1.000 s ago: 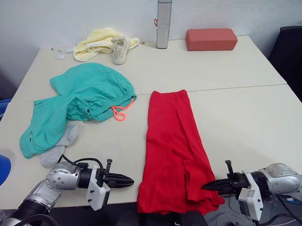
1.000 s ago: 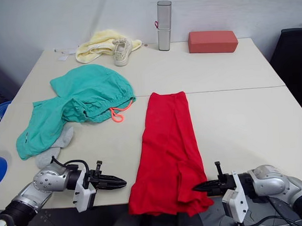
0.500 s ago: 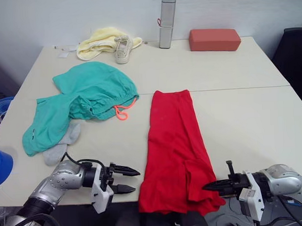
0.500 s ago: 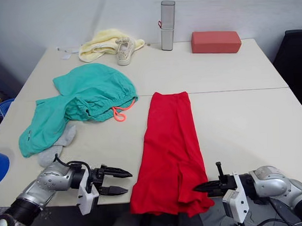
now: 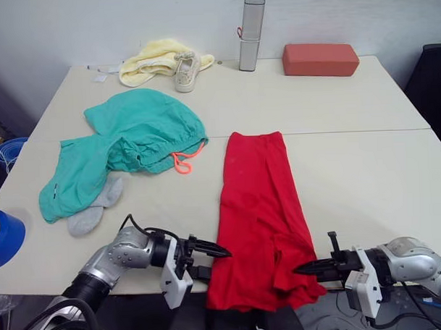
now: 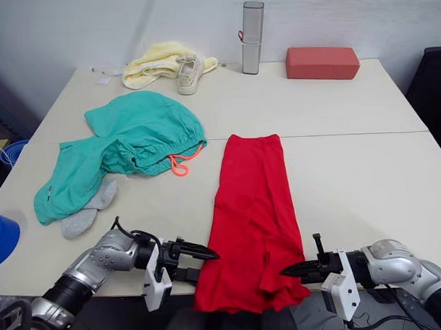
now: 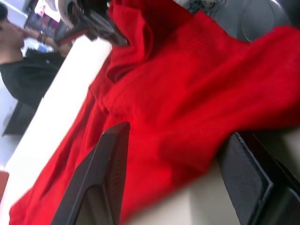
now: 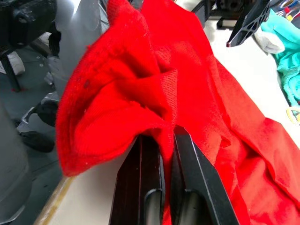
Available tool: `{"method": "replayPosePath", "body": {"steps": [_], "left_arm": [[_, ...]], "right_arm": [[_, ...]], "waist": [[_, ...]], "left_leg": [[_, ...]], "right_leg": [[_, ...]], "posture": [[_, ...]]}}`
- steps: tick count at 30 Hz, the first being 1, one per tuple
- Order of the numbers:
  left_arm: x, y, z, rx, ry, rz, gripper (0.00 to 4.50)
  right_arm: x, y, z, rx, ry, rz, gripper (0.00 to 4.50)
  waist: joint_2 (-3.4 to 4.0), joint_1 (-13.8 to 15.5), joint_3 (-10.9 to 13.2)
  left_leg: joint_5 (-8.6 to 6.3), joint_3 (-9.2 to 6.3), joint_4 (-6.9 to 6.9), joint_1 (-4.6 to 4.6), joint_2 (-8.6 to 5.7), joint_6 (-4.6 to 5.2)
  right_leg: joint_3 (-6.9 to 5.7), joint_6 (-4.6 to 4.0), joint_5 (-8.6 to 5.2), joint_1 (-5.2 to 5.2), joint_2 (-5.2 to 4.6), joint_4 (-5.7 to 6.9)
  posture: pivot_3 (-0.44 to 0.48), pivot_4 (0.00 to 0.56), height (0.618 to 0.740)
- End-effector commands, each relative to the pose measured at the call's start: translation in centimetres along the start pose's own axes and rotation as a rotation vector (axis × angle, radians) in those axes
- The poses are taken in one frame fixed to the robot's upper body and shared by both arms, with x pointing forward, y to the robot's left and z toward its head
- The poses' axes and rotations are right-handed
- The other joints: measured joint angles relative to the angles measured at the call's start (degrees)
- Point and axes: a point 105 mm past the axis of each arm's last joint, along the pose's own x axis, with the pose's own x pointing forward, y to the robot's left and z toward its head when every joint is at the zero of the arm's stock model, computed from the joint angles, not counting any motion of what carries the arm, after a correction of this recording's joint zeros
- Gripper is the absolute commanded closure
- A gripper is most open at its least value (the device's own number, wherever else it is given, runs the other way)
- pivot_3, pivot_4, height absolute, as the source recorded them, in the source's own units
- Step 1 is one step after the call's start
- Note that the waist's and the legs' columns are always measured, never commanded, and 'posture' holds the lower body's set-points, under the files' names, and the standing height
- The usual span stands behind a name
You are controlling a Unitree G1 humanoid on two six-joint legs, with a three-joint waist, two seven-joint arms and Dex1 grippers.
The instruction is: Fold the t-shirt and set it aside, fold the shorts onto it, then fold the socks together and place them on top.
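Observation:
The red t-shirt (image 5: 257, 207) lies folded into a long strip down the middle of the table (image 5: 351, 168), with its near end hanging over the front edge. My left gripper (image 5: 211, 260) is open at that end's left edge, and red cloth lies between its fingers (image 7: 101, 183) in the left wrist view. My right gripper (image 5: 299, 267) is shut on the shirt's near right corner, with cloth pinched between its fingers (image 8: 150, 178). The teal shorts (image 5: 129, 139) lie crumpled at the left, coral drawstring (image 5: 180, 163) showing. The grey socks (image 5: 95, 210) lie partly under the shorts.
At the back edge lie a pale yellow cloth (image 5: 153, 57) and a beige sneaker (image 5: 184, 71). A silver cylinder (image 5: 251, 33) and a red-brown block (image 5: 320, 59) stand there too. A blue roll (image 5: 2, 238) sits off the near left corner. A black chair (image 5: 436, 85) stands at the right.
My left gripper has opened and moved right, up to the t-shirt's near left edge. The right gripper has kept its hold on the shirt. The camera has shifted slightly.

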Motion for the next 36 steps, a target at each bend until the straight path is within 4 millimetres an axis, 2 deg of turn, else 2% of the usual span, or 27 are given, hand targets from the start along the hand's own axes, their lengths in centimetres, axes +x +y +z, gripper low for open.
{"method": "replayPosePath", "body": {"steps": [1, 3, 6, 13, 14, 26, 32, 36], "left_arm": [[1.1, -1.1, -0.7, -0.014, 0.003, -0.063, 1.62], [1.3, -1.5, -0.9, -0.028, 0.001, -0.089, 1.62], [1.2, -2.0, -0.6, -0.039, -0.019, -0.104, 2.24], [0.8, -2.9, -0.5, -0.086, -0.006, -0.113, 4.32], [0.7, -3.1, -0.3, -0.097, -0.006, -0.117, 4.46], [-2.0, -4.2, 1.4, -0.186, 0.008, -0.14, 4.46], [-2.4, -3.5, 1.4, -0.204, 0.018, -0.096, 4.46], [-2.7, -2.6, 1.4, -0.302, 0.009, -0.04, 4.46]], "right_arm": [[0.1, -1.3, 0.3, -0.027, -0.013, -0.043, 4.5], [0.2, -1.4, 0.2, -0.027, -0.013, -0.048, 4.5], [0.2, -1.4, 0.2, -0.026, -0.012, -0.051, 4.5], [0.2, -1.3, 0.4, -0.026, -0.014, -0.056, 4.5], [0.2, -1.3, 0.4, -0.027, -0.015, -0.056, 4.5], [-0.3, -0.5, 1.4, -0.023, -0.031, -0.035, 4.5], [-0.2, -1.0, 1.6, -0.015, -0.042, -0.049, 4.5], [-0.3, -1.6, 1.9, 0.036, -0.062, -0.083, 4.5]], "waist": [[0.0, 0.1, 0.0], [-0.02, 0.2, 0.0], [-0.01, 0.2, 0.0], [0.3, -0.3, -0.2], [0.37, -0.4, -0.2], [0.38, -1.9, -0.2], [0.38, -1.8, -0.2], [0.32, -1.7, -0.2]], "left_leg": [[0.0, 0.0, 0.02, -0.01, 0.0, 0.0], [0.01, 0.0, 0.04, -0.01, -0.01, 0.02], [0.02, 0.0, 0.06, 0.0, -0.02, 0.04], [0.04, -0.01, -0.04, 0.07, -0.01, 0.01], [0.04, 0.0, -0.05, 0.08, -0.01, 0.0], [0.05, -0.02, -0.18, 0.11, 0.08, -0.14], [0.05, -0.04, -0.19, 0.11, 0.08, -0.14], [0.04, -0.03, -0.18, 0.09, 0.08, -0.15]], "right_leg": [[0.0, 0.02, 0.01, 0.0, 0.0, 0.0], [0.0, 0.07, 0.04, 0.02, -0.01, 0.0], [0.01, 0.12, 0.07, 0.03, -0.01, 0.0], [0.01, 0.11, 0.07, 0.04, -0.01, 0.0], [0.01, 0.11, 0.07, 0.04, -0.01, 0.01], [-0.05, -0.08, -0.04, -0.03, 0.04, 0.09], [-0.05, -0.1, -0.05, -0.04, 0.05, 0.1], [-0.05, -0.1, -0.05, -0.05, 0.04, 0.09]], "posture": [[0.0, 0.15, 0.74], [0.0, 0.15, 0.74], [0.0, 0.15, 0.74], [0.0, 0.15, 0.74], [0.0, 0.15, 0.74], [0.0, 0.15, 0.74], [0.0, 0.15, 0.74], [0.0, 0.15, 0.74]]}}
